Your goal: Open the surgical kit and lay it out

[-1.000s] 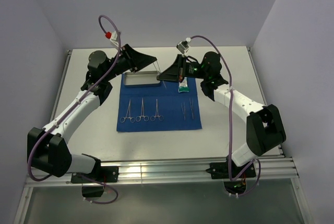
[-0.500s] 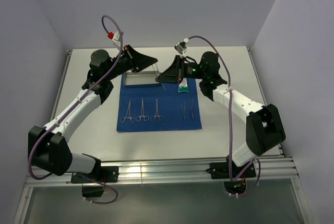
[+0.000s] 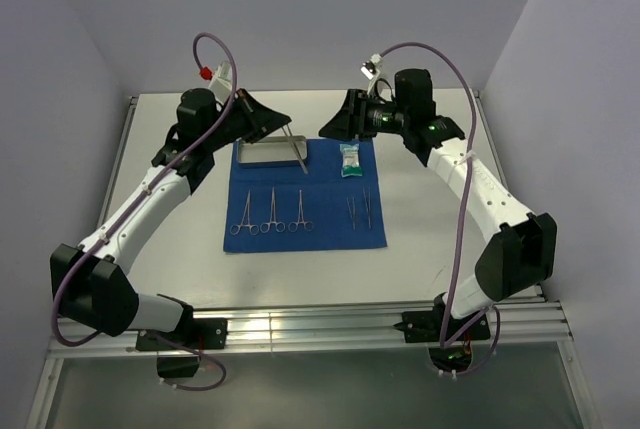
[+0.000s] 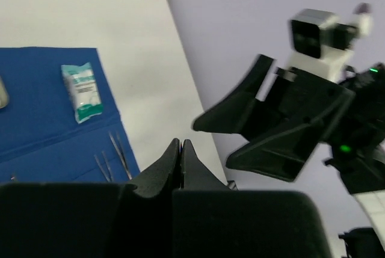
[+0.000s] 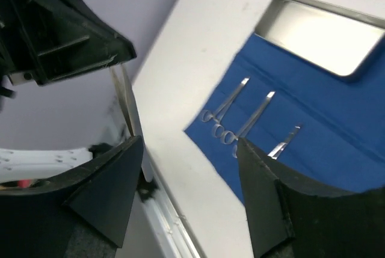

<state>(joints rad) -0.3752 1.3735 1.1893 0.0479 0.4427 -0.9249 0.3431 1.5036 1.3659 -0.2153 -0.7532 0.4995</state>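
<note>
Left gripper (image 3: 286,123): pressed fully together, pinching the top end of a slim steel instrument (image 3: 297,150). Held slanted, lower tip over the right end of the steel tray (image 3: 262,153) and the cloth beside it; contact with either impossible to tell. From the right wrist camera, visible as a thin bright strip hanging from the black fingers. From the left wrist camera, fingertips (image 4: 168,171) flush against each other, no gap.

Right gripper (image 3: 330,129): spread wide apart, holding nothing, touching nothing. Poised above the far edge of the cloth, facing the left gripper, near it but apart.

Royal-blue cloth wrap (image 3: 320,229): spread flat in the middle of the table, roughly square. Tray at its far left corner, shallow and rectangular, long side along the far edge. Three ring-handled clamps (image 3: 271,213) in a neat row on the left half, rings toward the near edge, side by side, apart from one another. Two tweezers (image 3: 359,209) side by side on the right half. Small white-green packet (image 3: 349,159) flat on the cloth beyond the tweezers, near the tray's right end.

White matte table (image 3: 430,209), metal rail (image 3: 330,324) along the near edge. Pale lavender-grey walls (image 3: 300,19) on three sides. Purple cables (image 3: 455,139) looping along both arms.
</note>
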